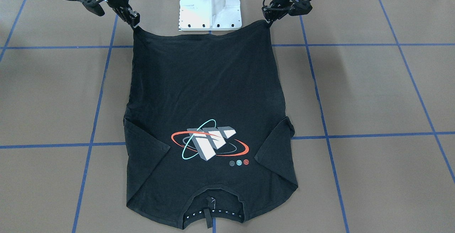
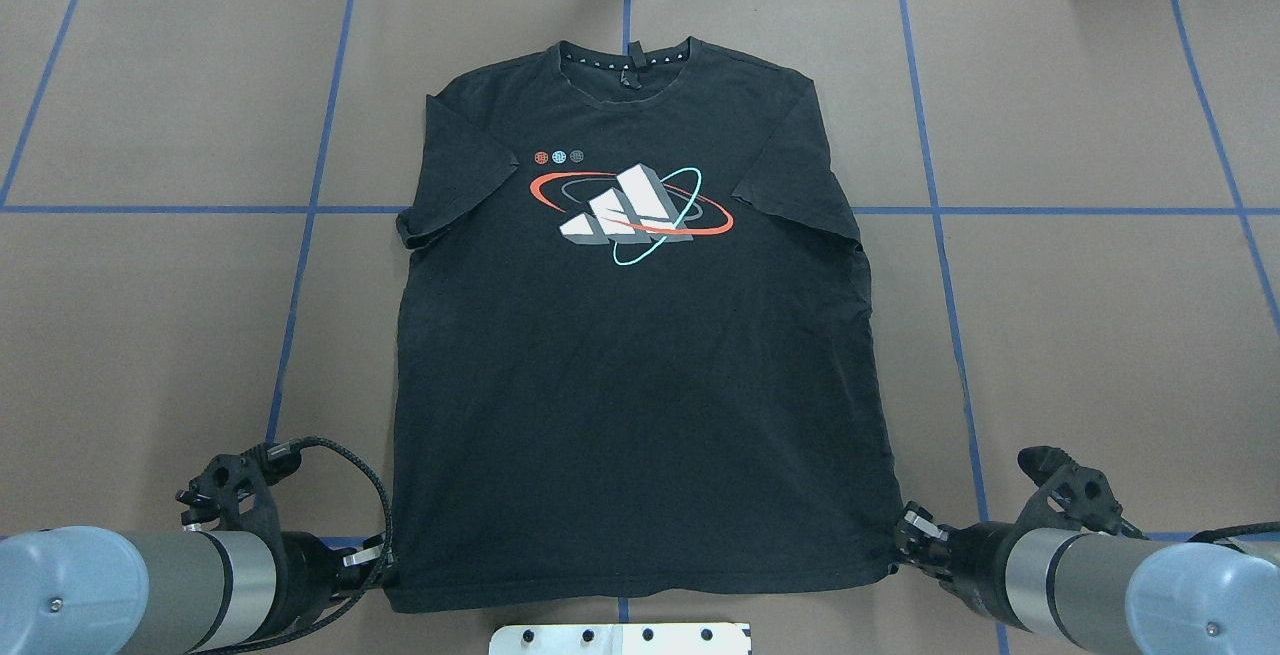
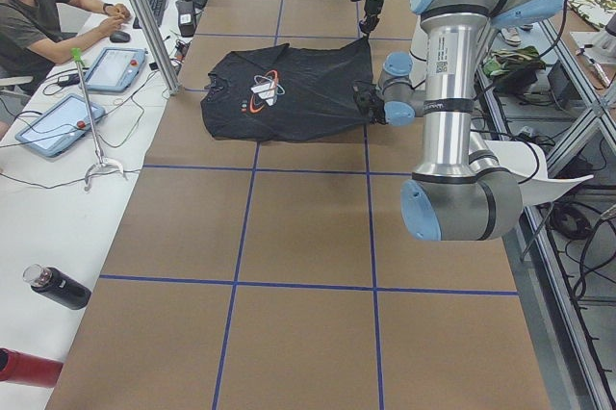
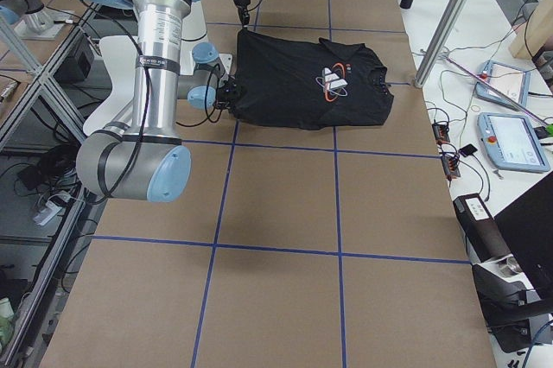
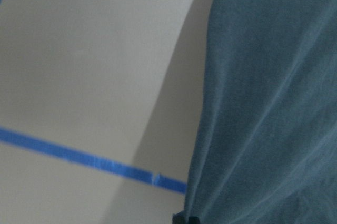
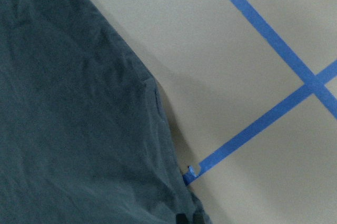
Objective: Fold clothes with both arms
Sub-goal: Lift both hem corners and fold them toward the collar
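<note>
The black T-shirt [image 2: 640,365] lies flat on the brown table, graphic [image 2: 630,210] up, collar [image 2: 625,60] at the far side from the robot. At the near-left hem corner, my left gripper [image 2: 385,567] is shut on the cloth. In the front-facing view this gripper [image 1: 269,22] is at the upper right. My right gripper [image 2: 903,535] is shut on the near-right hem corner and appears at the upper left from the front [image 1: 135,22]. Both corners look drawn slightly up and taut. In both wrist views dark cloth [image 5: 268,103] [image 6: 79,129] runs down to the fingertips.
The white base plate [image 1: 209,5] stands just behind the hem, between the arms. Blue tape lines [image 2: 150,209] grid the table. In the left side view a seated person [image 3: 38,15], tablets [image 3: 53,121] and a metal post [image 3: 144,20] line the far table edge, with bottles [image 3: 58,287] nearer.
</note>
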